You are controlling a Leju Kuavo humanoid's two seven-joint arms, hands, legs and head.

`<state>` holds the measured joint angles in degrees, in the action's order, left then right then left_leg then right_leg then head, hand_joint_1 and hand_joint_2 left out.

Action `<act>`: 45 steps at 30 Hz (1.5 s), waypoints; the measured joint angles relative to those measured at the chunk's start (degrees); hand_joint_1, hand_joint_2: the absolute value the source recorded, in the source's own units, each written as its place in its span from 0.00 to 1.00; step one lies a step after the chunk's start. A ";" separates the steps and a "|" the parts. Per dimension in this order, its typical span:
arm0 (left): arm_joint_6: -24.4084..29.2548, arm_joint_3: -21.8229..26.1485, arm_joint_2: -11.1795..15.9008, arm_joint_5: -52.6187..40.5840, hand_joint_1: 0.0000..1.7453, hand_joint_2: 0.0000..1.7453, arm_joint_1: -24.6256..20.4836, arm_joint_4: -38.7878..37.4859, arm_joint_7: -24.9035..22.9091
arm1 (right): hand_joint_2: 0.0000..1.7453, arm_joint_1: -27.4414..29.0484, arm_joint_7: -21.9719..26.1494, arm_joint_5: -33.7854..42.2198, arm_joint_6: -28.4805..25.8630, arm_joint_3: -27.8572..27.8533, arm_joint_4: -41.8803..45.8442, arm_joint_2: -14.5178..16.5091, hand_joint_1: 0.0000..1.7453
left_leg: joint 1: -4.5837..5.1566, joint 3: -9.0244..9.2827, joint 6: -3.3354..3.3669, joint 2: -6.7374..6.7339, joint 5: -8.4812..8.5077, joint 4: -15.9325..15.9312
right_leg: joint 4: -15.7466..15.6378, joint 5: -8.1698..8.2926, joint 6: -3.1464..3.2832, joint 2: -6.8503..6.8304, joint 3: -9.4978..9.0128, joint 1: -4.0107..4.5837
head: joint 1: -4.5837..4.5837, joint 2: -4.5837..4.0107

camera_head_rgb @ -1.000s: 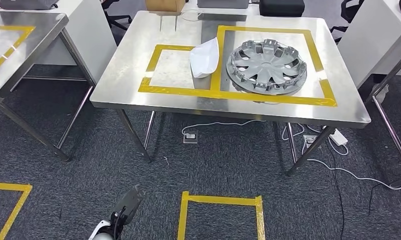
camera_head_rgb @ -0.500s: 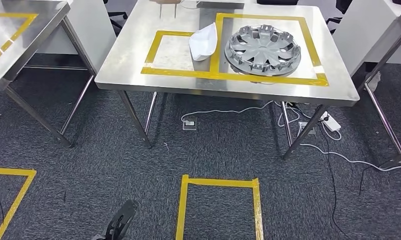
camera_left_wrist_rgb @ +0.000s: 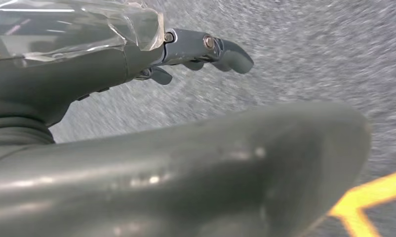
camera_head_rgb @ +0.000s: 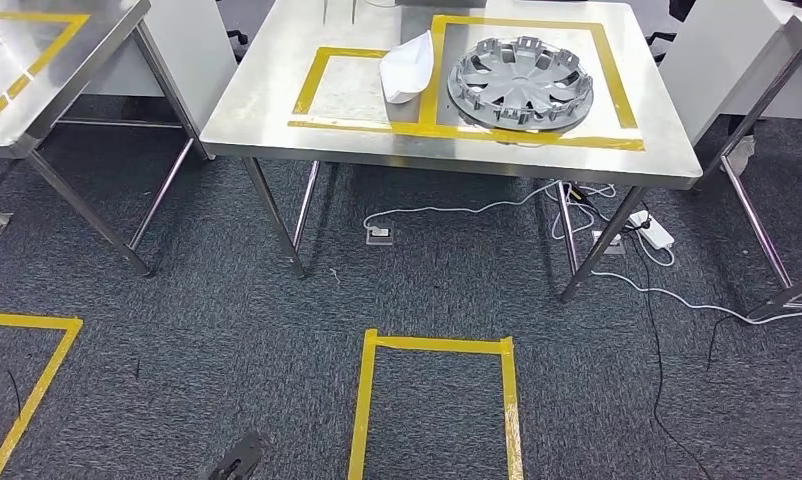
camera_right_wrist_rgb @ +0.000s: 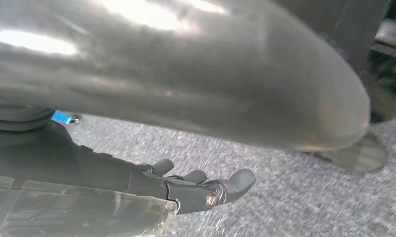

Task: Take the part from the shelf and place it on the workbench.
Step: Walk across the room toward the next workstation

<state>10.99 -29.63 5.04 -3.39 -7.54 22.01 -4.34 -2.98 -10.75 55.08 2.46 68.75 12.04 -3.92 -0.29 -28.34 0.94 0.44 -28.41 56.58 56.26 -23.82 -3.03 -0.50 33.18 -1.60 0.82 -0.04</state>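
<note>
A silver wheel cover (camera_head_rgb: 520,82) lies inside the larger yellow-taped rectangle on the steel workbench (camera_head_rgb: 267,125). A white curved part (camera_head_rgb: 406,70) rests beside it, across the tape line between the two rectangles. My left hand (camera_head_rgb: 239,460) hangs low over the carpet at the bottom edge of the head view. In the left wrist view its fingers (camera_left_wrist_rgb: 206,47) are stretched out and hold nothing. In the right wrist view my right hand (camera_right_wrist_rgb: 186,190) also hangs above the carpet, fingers (camera_right_wrist_rgb: 235,181) loosely extended and empty. Both hands are far from the workbench.
A yellow tape square (camera_head_rgb: 432,400) marks the carpet in front of me, with another tape corner (camera_head_rgb: 27,370) at the left. A second steel table (camera_head_rgb: 47,80) stands at the left. White cables and a power strip (camera_head_rgb: 655,232) lie under the workbench. A white cabinet (camera_head_rgb: 717,60) stands at the right.
The whole picture has shifted: the workbench now sits higher and farther in the head view and more floor shows, so the camera moved. My left hand has slid lower in the picture.
</note>
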 joint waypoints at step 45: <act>0.67 -2.68 -0.55 -1.10 0.00 0.00 -0.12 -4.61 2.48 | 0.00 -1.93 -2.03 -1.87 -0.83 0.28 -0.08 -0.13 0.00 | 0.40 -9.74 1.11 -0.89 9.37 0.02 | -0.27 -7.37 0.52 0.29 -8.70 0.54 | -0.46 0.00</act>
<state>11.66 -32.31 4.49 -4.49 -7.66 17.40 -1.86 -4.90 -12.79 53.21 1.62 69.02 11.97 -4.04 0.11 -38.08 2.06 -0.45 -19.04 56.59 55.99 -31.19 -2.51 -0.21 24.48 -1.06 0.36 -0.04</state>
